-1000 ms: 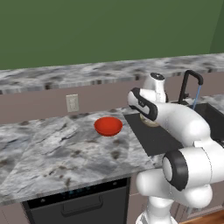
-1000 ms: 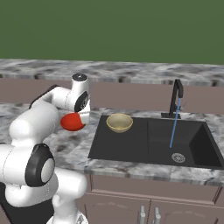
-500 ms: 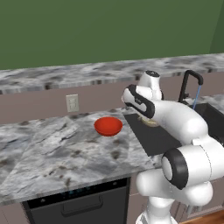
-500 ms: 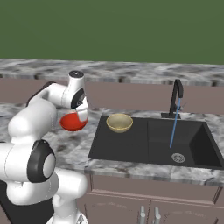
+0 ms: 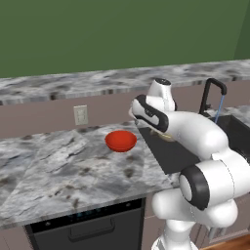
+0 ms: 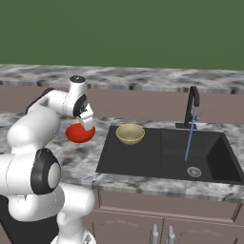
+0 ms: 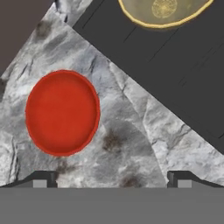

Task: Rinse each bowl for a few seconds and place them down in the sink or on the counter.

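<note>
Looking down through the hand view, I see my jaws standing wide apart and gripping nothing, their dark tips at the bottom of the view over bare marbled surface (image 7: 131, 131). The red bowl (image 7: 62, 113) sits upright on that stone, further up the view than the left tip and not between them. The tan bowl (image 6: 130, 134) rests on the flat left part of the black sink (image 6: 162, 157). A thin stream of water (image 6: 190, 136) runs from the black faucet (image 6: 192, 107) toward the silver drain (image 6: 193, 171).
</note>
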Robot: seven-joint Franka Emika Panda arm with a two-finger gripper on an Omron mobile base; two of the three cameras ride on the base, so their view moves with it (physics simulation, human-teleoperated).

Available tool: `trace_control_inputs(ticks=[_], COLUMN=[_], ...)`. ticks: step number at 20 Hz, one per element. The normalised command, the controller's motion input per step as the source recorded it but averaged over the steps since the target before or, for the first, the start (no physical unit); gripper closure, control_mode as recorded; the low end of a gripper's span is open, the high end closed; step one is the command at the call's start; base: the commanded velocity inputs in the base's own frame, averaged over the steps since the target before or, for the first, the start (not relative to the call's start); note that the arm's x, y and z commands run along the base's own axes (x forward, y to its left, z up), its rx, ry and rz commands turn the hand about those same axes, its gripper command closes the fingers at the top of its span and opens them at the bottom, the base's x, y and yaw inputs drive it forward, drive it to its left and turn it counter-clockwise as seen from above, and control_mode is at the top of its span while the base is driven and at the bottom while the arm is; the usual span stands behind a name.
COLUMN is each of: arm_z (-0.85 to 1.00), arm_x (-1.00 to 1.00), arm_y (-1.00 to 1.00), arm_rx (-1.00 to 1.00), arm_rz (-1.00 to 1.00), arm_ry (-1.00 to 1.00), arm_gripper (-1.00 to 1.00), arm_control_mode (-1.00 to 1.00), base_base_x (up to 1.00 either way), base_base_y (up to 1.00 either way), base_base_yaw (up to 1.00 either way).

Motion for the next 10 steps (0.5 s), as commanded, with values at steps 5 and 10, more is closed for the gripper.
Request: trace_control_inputs(ticks=[5, 10], arm_z=[-0.13, -0.11], arm_x=[0.0, 0.01], arm_y=[0.1, 0.05], arm_rx=[-0.07, -0.03], arm_rz=[0.12, 0.1], arm_ry=[0.0, -0.03], arm_gripper=[-1.0, -1.0], arm_control_mode=[-1.0, -1.0], base_base_x=[0.0, 0.0], base_base_y=[0.0, 0.0], base_base_yaw=[0.0, 0.0])
